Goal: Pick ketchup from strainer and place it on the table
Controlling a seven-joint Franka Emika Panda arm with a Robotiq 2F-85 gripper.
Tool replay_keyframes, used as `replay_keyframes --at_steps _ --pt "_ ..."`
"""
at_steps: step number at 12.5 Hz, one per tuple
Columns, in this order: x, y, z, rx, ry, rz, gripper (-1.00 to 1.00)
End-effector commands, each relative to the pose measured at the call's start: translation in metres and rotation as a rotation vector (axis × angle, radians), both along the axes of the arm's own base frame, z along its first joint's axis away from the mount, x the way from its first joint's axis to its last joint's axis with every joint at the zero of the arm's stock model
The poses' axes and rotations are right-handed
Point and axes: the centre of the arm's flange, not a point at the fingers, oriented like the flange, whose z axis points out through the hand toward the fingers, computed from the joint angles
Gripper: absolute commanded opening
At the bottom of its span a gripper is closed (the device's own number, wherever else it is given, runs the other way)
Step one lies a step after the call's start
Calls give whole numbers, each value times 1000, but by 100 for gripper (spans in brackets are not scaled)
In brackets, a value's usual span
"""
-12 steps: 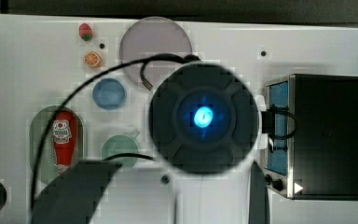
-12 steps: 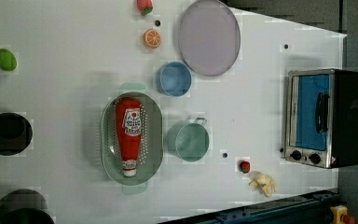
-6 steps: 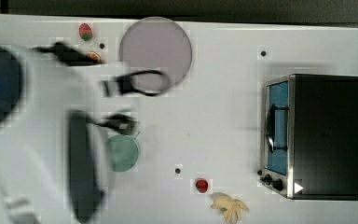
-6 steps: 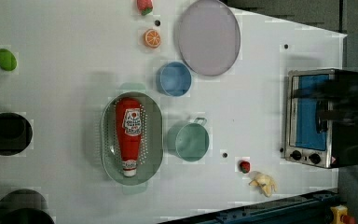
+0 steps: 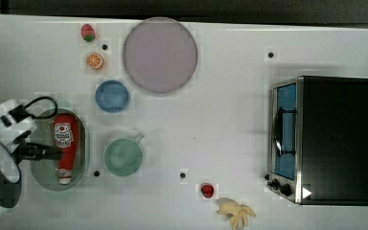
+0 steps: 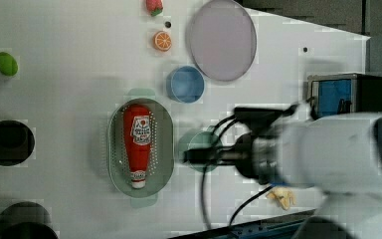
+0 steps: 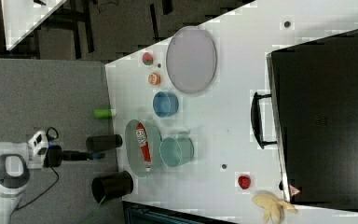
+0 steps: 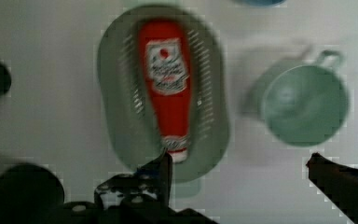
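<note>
I see the red ketchup [image 8: 167,88], white-labelled, in the pale green perforated strainer [image 8: 121,112] ahead of my black pincer [image 8: 240,163].

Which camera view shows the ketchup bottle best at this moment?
The left view: the ketchup lies whole and unblocked in the strainer, label readable. The wrist view shows it large but blurred. In the top view the arm crosses part of it; in the right view it is small and slanted.

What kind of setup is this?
Likely a lab tabletop staged as a toy kitchen: white table with black dots, black toaster oven, pale green strainer holding a red ketchup bottle, toy banana.
</note>
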Motion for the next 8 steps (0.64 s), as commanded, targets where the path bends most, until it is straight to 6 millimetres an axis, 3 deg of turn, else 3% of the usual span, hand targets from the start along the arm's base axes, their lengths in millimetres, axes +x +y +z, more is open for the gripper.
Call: replay_keyframes --at_steps 1,8 --pt "1 15 -18 25 -54 -44 100" --pt "-10 34 -156 43 -113 17 100"
